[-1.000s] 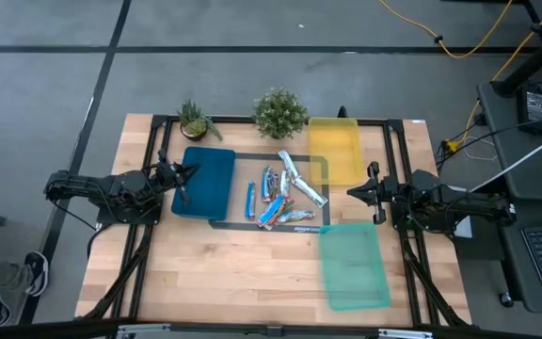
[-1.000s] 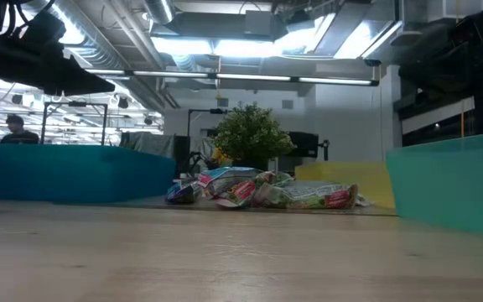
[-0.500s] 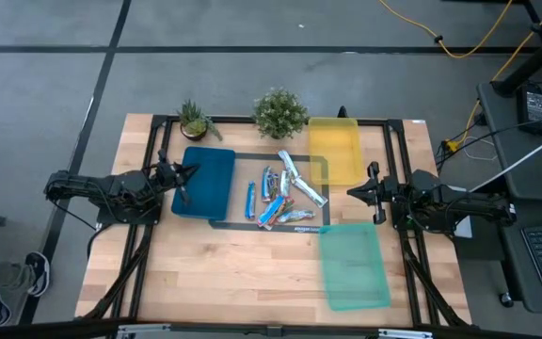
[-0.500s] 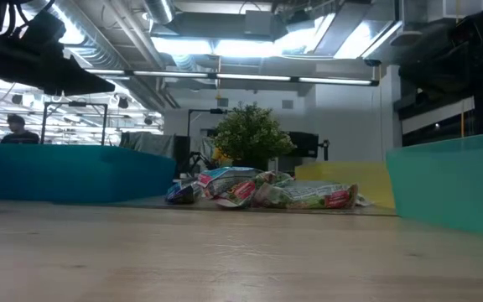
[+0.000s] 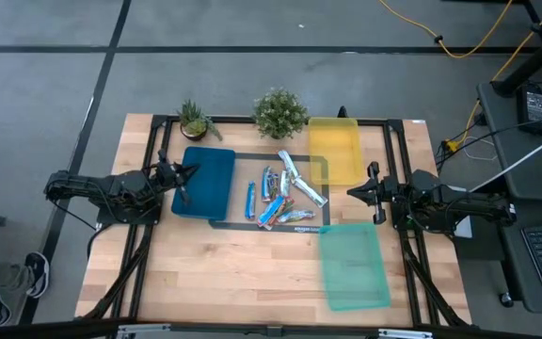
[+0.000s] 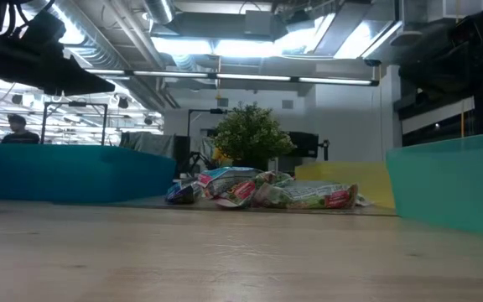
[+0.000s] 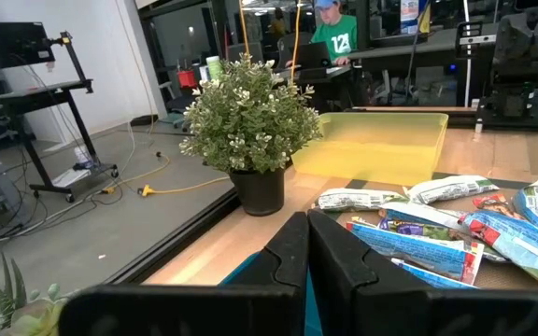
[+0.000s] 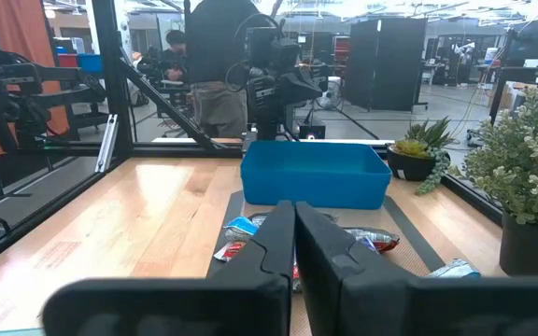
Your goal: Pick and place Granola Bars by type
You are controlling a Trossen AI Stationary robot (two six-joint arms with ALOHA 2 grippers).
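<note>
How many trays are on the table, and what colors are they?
3. The blue tray sits by the left arm, the yellow tray at the far right near the bigger plant, and the green tray at the near right. None seem hidden.

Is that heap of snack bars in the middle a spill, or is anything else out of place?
The granola bars lie jumbled at the table's middle, unsorted rather than spilled. The blue tray, yellow tray and green tray hold nothing. Nothing looks damaged.

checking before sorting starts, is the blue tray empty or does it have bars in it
Empty. From above, the blue tray shows only its bare blue floor, and the granola bars all lie piled on the table between it and the yellow tray.
</note>
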